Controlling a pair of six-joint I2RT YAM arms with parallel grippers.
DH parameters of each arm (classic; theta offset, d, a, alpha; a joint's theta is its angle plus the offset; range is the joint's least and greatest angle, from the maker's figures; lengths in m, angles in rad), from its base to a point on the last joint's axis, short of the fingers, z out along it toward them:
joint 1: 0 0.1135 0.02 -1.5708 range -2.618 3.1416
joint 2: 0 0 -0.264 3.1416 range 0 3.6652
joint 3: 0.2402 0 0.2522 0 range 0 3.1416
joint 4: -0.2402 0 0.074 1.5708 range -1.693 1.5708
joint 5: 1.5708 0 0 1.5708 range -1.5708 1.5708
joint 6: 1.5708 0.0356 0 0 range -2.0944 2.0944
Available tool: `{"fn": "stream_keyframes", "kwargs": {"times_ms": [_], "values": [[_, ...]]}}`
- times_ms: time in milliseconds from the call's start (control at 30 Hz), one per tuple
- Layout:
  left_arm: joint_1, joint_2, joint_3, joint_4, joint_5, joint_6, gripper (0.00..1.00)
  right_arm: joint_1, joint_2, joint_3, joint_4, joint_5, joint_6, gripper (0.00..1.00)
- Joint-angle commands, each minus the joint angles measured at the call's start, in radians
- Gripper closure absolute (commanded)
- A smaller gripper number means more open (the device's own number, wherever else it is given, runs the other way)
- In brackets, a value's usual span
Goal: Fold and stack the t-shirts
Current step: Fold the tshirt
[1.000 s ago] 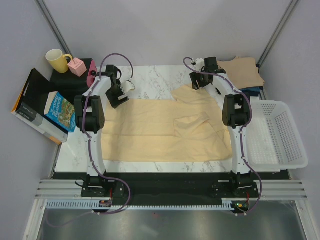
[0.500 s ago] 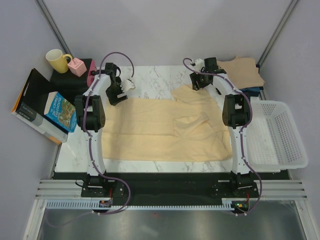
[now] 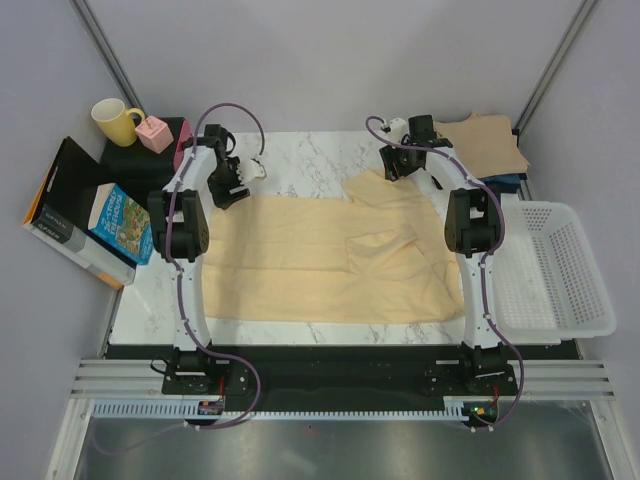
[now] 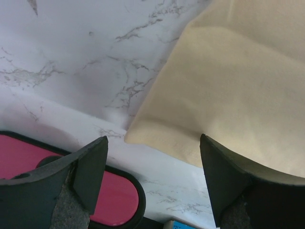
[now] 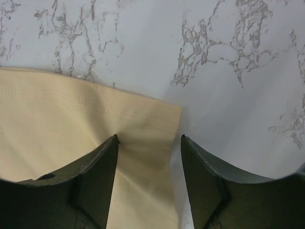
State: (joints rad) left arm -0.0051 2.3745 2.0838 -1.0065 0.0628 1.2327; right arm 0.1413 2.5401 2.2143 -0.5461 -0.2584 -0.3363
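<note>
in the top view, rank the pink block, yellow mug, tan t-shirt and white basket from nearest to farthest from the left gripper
From the left gripper:
1. pink block, to its left, off the table's far left corner
2. yellow mug, just beyond the block, further left
3. tan t-shirt, across the table at the far right corner
4. white basket, off the table's right edge

I see a pale yellow-cream t-shirt (image 3: 330,260) on a white surface (image 3: 300,155) with grey marble veining. Second t-shirt (image 3: 492,140) is tan-beige. Basket (image 3: 550,270) white mesh, mug (image 3: 113,121) yellow, cube (image 3: 155,133) pink. Fingers (image 4: 52,191) matte black.
</note>
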Motion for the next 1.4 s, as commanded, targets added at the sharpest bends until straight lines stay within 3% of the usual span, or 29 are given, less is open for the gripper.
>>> {"fn": "stream_keyframes", "kwargs": {"times_ms": [0,200,300,333,433,500,567,967,1200,1367], "values": [[0.004,0.075,0.085,-0.023,0.023,0.067,0.19,0.007,-0.02,-0.013,-0.061,-0.008,-0.013,0.4],[0.004,0.123,0.099,-0.024,0.017,0.086,0.26,0.012,-0.029,-0.039,-0.071,-0.007,-0.032,0.51],[0.004,0.127,0.093,-0.024,0.017,0.086,0.54,0.012,-0.034,-0.045,-0.072,-0.004,-0.038,0.59],[0.004,0.127,0.091,-0.026,0.017,0.086,0.74,0.015,-0.038,-0.047,-0.072,-0.001,-0.04,0.62],[0.004,0.127,0.091,-0.024,0.006,0.082,0.98,0.015,-0.046,-0.051,-0.074,0.013,-0.05,0.8],[0.002,0.123,0.085,-0.024,-0.001,0.079,0.98,0.015,-0.053,-0.053,-0.075,0.03,-0.058,0.94],[0.004,0.115,0.079,-0.024,-0.015,0.071,0.98,0.015,-0.069,-0.061,-0.072,0.048,-0.064,1.0],[0.004,-0.037,0.004,0.043,-0.04,-0.038,0.98,0.015,-0.172,-0.054,-0.048,0.11,-0.125,1.0],[0.004,-0.15,-0.122,0.16,-0.018,-0.134,0.98,0.017,-0.205,0.007,-0.011,0.094,-0.106,1.0],[0.004,-0.233,-0.22,0.235,0.006,-0.177,0.98,0.023,-0.248,-0.039,-0.009,0.076,-0.113,1.0]]}}
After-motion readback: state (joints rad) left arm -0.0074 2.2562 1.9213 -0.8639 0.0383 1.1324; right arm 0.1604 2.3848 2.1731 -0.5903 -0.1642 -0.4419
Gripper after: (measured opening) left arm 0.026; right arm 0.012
